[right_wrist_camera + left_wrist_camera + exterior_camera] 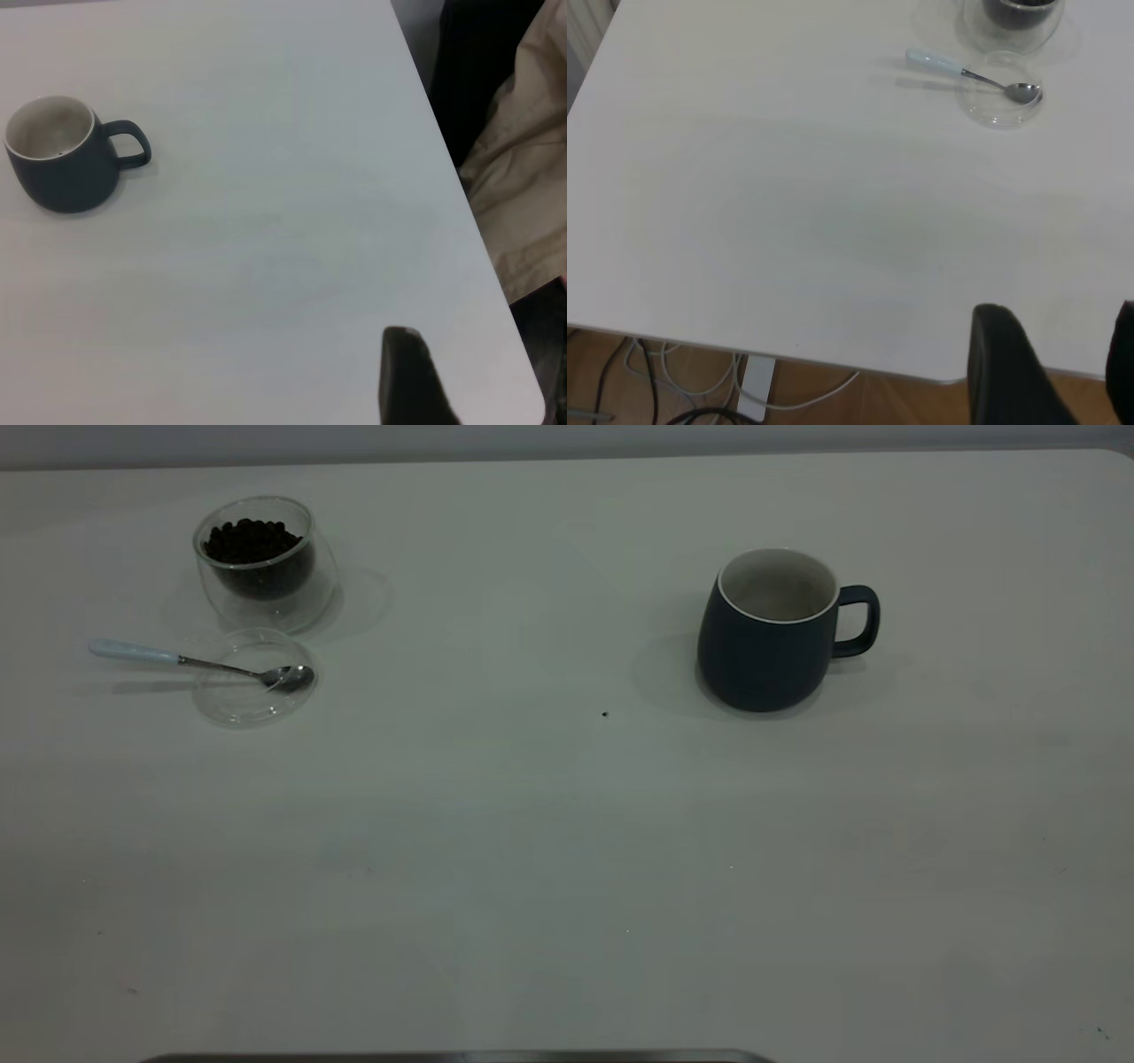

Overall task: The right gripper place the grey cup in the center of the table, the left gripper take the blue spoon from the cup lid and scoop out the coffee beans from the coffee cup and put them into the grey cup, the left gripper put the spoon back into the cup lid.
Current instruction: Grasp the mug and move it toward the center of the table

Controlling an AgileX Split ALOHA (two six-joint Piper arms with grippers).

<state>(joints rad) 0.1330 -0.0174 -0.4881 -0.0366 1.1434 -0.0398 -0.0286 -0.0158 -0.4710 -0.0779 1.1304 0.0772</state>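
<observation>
The tabletop point(567, 850) is plain off-white. The grey cup point(766, 646) is dark blue-grey outside, pale inside. The coffee beans point(252, 540) are near-black in the clear coffee cup point(266, 602). The blue spoon point(199, 661) has a light-blue handle and silvery bowl; the cup lid point(252, 700) is transparent.

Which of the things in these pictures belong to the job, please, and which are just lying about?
Belonging to the job:
grey cup
coffee cup holding coffee beans
blue spoon, its bowl resting on the cup lid
table

Just lying about:
dark speck on the table
cables on the floor
beige cloth beside the table
</observation>
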